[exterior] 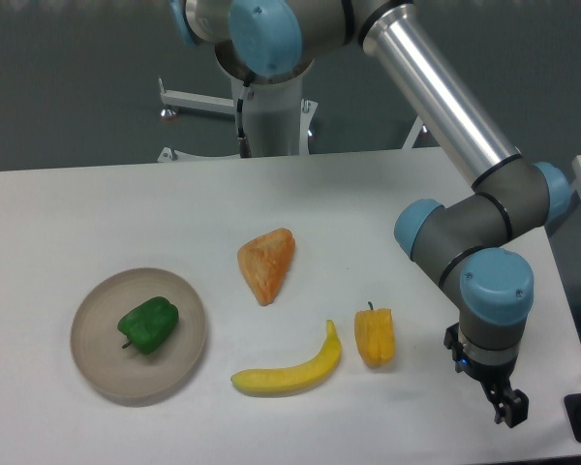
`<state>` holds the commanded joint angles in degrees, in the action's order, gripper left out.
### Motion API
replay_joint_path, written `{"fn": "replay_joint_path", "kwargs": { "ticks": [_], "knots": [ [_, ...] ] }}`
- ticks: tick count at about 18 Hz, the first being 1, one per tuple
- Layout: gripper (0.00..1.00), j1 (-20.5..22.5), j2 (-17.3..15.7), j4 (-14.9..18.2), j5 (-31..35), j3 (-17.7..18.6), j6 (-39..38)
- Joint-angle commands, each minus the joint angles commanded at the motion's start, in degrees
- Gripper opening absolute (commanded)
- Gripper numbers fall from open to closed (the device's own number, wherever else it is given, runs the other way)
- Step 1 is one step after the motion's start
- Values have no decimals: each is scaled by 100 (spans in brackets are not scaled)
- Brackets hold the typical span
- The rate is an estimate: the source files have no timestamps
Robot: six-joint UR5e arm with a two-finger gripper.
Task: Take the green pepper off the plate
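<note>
Reach not begun: pepper on plate at left, claw far right.

Green pepper (148, 325) lies near the middle of the plate (99, 372), stem toward you. Orange wedge (266, 263), banana (289, 368) and yellow pepper (375, 336) sit between on the worktop (387, 203). Claw (508, 410) hangs low at right edge; open, empty. You should lift first, cross above the fruit, then come straight down over the pepper's widest part.

White table (387, 208): plate (179, 368), orange wedge (265, 264), banana (289, 370), yellow pepper (375, 336)
</note>
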<state>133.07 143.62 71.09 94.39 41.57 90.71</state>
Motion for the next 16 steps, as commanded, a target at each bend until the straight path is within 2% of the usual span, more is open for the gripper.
{"fn": "replay_joint_path", "kwargs": {
  "ticks": [3, 5, 10, 14, 16],
  "knots": [
    [100, -44, -140, 237, -18, 26, -219],
    [100, -193, -307, 317, -18, 210, -588],
    [100, -554, -931, 317, -105, 1071, -1457],
    [100, -686, -1511, 308, -1184, 1844, -2626],
    [100, -905, -1739, 317, -1292, 2195, -2891]
  ]
}}
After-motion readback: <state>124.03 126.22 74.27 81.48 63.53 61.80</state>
